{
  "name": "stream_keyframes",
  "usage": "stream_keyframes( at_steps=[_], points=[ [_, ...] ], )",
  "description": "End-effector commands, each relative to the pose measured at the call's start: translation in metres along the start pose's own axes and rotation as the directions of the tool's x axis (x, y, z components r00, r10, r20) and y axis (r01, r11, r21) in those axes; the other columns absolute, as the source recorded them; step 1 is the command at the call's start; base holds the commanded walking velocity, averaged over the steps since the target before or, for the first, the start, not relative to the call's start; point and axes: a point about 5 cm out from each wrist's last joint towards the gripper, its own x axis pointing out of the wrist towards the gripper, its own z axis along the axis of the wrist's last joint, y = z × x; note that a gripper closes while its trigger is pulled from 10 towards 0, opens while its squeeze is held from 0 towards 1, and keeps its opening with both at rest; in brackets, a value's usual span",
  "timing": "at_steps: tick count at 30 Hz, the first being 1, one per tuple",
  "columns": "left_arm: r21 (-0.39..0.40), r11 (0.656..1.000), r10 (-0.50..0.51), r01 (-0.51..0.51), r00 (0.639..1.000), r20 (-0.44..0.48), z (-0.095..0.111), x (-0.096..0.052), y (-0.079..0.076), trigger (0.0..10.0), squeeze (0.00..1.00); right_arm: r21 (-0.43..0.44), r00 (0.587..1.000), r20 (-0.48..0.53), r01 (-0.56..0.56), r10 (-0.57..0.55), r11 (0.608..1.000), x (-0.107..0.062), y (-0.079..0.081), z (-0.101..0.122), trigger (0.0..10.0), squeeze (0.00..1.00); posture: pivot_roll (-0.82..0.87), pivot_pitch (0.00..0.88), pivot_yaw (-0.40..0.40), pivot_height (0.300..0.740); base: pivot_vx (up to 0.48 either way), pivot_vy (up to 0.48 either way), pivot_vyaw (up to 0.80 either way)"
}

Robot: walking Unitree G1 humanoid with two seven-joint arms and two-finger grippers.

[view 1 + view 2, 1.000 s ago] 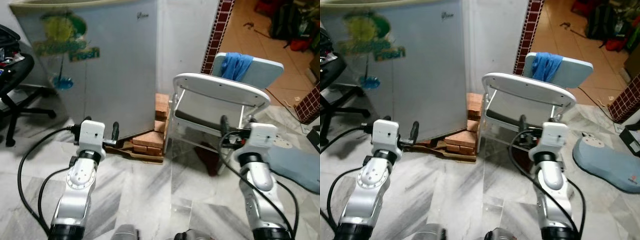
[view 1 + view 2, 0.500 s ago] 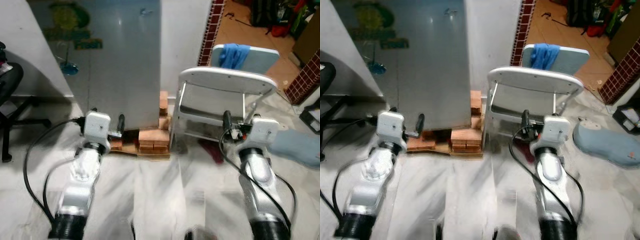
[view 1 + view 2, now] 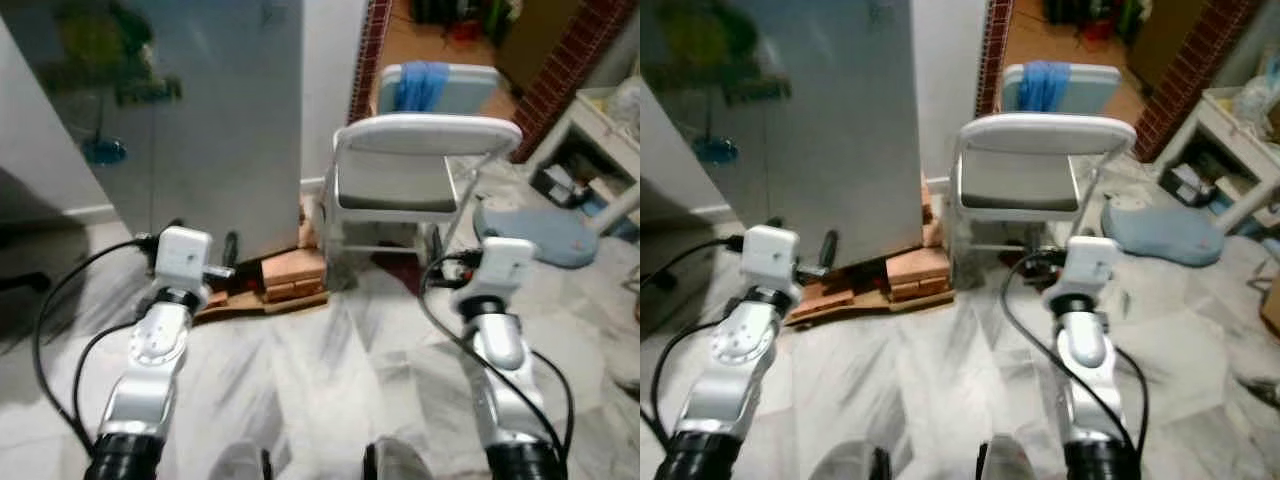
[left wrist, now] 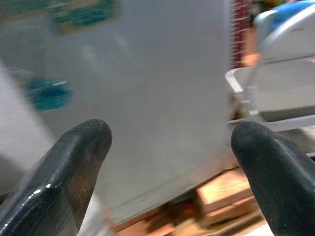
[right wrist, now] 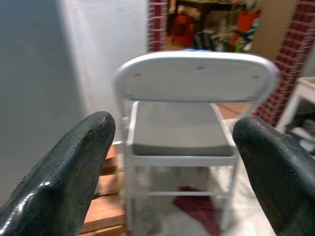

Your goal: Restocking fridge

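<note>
Item: tall grey metal fridge [image 3: 215, 110], door shut, smooth glossy face with a blurred green-and-blue sticker [image 3: 110, 70] at upper left. It stands ahead and left, raised on stacked reddish-brown bricks [image 3: 290, 275] over a flat wooden board.

Just right of it: white metal folding chair [image 3: 410, 175], curved backrest, flat grey seat. Behind that, a second pale chair draped with a blue cloth [image 3: 415, 85].

Floor: white marble tiles [image 3: 330, 370], grey-veined.

Left gripper [image 4: 167, 162]: black rounded fingers spread apart, holding nothing, facing the fridge's lower corner.

Right gripper [image 5: 174, 167]: fingers likewise apart, empty, facing the folding chair.
</note>
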Motion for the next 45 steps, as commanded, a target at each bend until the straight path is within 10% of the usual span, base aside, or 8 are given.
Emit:
stream_keyframes(
  at_steps=[1, 19, 45],
  points=[
    [-0.007, 1.0, -0.016, 0.016, 1.0, 0.003, 0.0, -0.001, -0.005, 10.0, 0.0, -0.015, 1.0, -0.004, 0.02, -0.02, 1.0, 0.0, -0.009, 0.0, 10.0, 0.0, 0.02, 0.127, 0.007, 0.74, 0.0, 0.48, 0.0],
    [0.013, 0.999, -0.041, 0.041, 0.999, -0.003, -0.002, -0.004, -0.006, 10.0, 0.0, -0.026, 0.999, -0.017, 0.046, -0.046, 0.999, -0.001, -0.015, -0.003, 10.0, 0.0, 0.03, 0.123, 0.001, 0.74, 0.0, 0.48, 0.0],
    [-0.019, 0.998, -0.059, 0.058, 0.997, -0.04, -0.011, -0.011, -0.008, 10.0, 0.0, -0.036, 0.998, -0.039, 0.048, -0.05, 0.998, -0.006, -0.016, -0.01, 10.0, 0.0, 0.04, 0.119, -0.005, 0.74, 0.0, 0.479, -0.79]
  ],
)
